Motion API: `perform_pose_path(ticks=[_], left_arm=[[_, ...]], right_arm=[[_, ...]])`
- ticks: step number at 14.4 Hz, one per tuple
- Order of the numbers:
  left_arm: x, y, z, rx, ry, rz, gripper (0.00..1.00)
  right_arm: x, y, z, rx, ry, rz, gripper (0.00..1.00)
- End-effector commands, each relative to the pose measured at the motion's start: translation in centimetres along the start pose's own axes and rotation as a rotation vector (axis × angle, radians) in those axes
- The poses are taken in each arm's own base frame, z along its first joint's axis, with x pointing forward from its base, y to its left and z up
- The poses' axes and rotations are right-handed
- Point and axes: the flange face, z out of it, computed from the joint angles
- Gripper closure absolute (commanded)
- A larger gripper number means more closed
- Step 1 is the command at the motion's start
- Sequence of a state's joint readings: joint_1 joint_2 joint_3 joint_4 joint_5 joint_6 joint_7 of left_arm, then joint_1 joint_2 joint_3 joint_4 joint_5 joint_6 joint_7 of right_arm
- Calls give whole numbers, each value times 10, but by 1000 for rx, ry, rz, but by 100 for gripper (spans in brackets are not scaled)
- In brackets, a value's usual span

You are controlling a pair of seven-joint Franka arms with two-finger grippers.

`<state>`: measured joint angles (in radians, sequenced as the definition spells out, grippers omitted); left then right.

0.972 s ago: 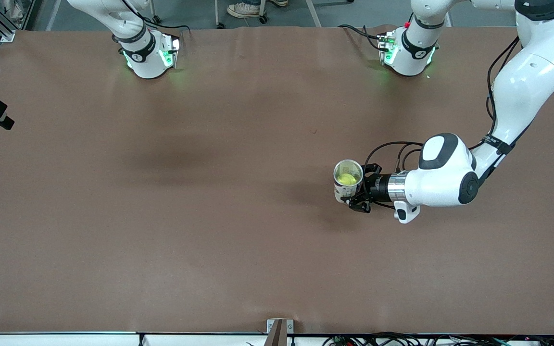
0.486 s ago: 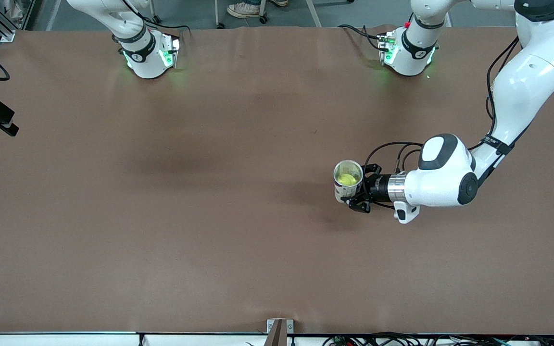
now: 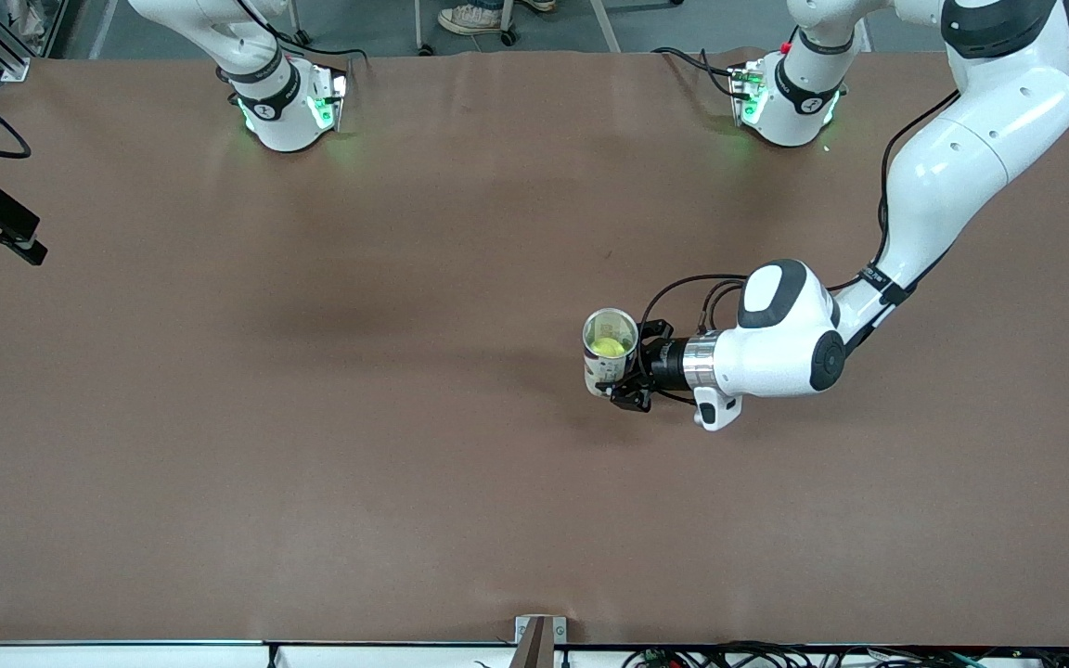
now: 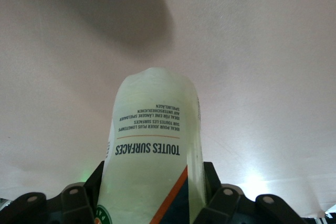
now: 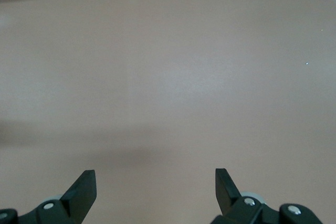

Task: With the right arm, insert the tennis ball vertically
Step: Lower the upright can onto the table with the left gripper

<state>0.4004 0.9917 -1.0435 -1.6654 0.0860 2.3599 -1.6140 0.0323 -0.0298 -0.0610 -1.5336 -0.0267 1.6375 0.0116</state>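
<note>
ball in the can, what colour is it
Yellow-green. The ball shows best in the front view, inside the can.

Your front view looks down from high across the table (image 3: 312, 464), facing both arm bases. Your left wrist camera sits close against the tennis ball can (image 4: 152, 156), which the front view shares (image 3: 610, 353). Your right wrist camera faces bare tabletop (image 5: 168, 77).

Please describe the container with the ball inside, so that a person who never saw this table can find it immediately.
Look at the brown table and follow the left arm down to its left pincer, over the table's middle. It is shut on an upright clear tennis ball can, open at the top. A yellow tennis ball sits inside, and nothing else stands on the table.
</note>
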Motion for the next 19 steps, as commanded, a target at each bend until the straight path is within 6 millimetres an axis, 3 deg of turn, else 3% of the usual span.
perform_pose_path(ticks=[1,9,19], left_arm=[[9,5,-13,-51,-31,-19,25],[49,-13,-4,-88,-18,19,25],[42,-27,4,48,-125,-84,25]], right_arm=[[1,-2,0,-24,0,-14,0],[1,-2,2,-25,-4,-15,0],[2,-4,9,-25,-18,-17,0]])
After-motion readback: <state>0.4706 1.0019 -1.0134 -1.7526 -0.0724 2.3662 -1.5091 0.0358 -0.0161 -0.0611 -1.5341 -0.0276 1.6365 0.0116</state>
